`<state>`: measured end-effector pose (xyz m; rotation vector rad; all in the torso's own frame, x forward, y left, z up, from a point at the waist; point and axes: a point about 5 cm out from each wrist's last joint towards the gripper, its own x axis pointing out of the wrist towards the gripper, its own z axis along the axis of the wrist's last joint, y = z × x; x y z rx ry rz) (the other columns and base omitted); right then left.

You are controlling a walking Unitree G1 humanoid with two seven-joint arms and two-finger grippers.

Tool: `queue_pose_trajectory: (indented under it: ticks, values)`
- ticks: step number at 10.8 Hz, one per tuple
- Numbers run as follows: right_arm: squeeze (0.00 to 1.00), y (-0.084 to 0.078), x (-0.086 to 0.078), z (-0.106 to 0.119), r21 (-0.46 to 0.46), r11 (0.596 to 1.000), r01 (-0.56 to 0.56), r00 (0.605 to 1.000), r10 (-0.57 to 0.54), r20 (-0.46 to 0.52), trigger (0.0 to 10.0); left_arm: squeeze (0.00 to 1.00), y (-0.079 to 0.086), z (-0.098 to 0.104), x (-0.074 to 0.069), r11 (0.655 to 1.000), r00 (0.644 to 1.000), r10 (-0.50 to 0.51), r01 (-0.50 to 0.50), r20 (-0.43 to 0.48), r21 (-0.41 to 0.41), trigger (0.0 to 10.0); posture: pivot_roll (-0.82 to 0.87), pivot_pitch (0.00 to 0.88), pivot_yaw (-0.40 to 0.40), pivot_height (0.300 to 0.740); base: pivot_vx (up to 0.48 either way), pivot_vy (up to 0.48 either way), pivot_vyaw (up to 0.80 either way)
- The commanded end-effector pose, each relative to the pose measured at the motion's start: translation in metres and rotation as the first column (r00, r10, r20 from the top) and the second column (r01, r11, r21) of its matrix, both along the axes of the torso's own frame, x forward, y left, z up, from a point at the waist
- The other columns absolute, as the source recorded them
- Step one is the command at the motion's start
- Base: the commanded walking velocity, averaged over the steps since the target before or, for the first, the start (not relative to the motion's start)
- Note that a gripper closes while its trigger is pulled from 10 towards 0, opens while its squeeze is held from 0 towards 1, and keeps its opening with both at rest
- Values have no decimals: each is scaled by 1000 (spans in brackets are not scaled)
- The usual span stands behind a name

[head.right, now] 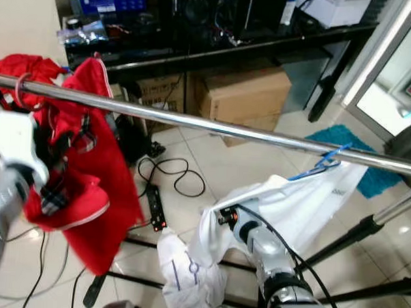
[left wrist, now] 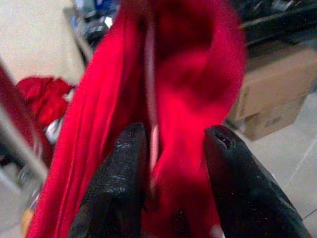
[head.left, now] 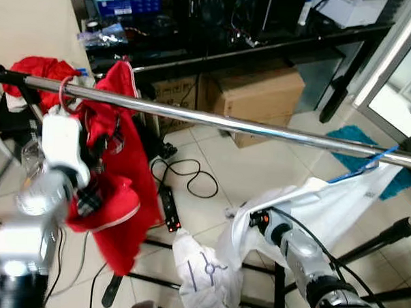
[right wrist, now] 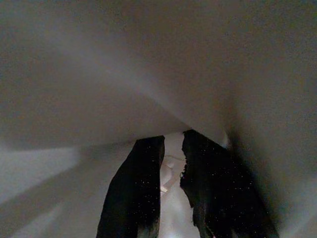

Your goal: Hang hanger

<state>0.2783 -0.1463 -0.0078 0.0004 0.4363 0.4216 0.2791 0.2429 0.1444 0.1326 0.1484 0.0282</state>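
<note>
A chrome rail crosses the scene. At its left end a red garment hangs on a pink hanger hooked over the rail; the left gripper is open around the red cloth. To the right, a white garment hangs from a blue hanger on the rail; the right gripper pinches its fabric between nearly closed fingers.

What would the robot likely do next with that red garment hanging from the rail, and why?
Probably the left gripper should move down and away, leaving the red garment hanging on the chrome rail. Its fingers are open around the red cloth just below the rail, and a pink hanger hook already loops around the bar. The right gripper is buried in the white shirt.
</note>
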Motion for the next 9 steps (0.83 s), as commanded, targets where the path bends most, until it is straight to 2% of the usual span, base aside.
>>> queue_pose_trajectory:
  ticks: [1,2,5,7,9]
  values:
    - [0,-1,5,6,-1,1000,-2,1000,2,24,10000,0,0,3,-2,999,1000,27,-28,5,16,10000,85,26,-29,740,0,0,0]
    - [0,-1,5,5,-1,1000,-3,1000,3,23,10000,0,-1,3,-3,999,999,38,-38,7,15,10000,88,27,-30,740,0,0,0]
    - [0,1,6,6,3,1000,-6,1000,6,26,10000,0,-14,16,-10,984,991,112,-121,73,134,10000,95,27,-29,740,0,0,0]
    - [0,2,5,5,6,1000,-11,1000,11,24,10000,0,-23,12,-16,972,993,104,-114,61,206,10000,103,33,-30,740,0,0,0]
    - [0,2,4,5,5,1000,-15,1000,15,25,10000,0,-35,10,-22,972,994,94,-103,52,210,10000,108,37,-31,740,0,0,0]
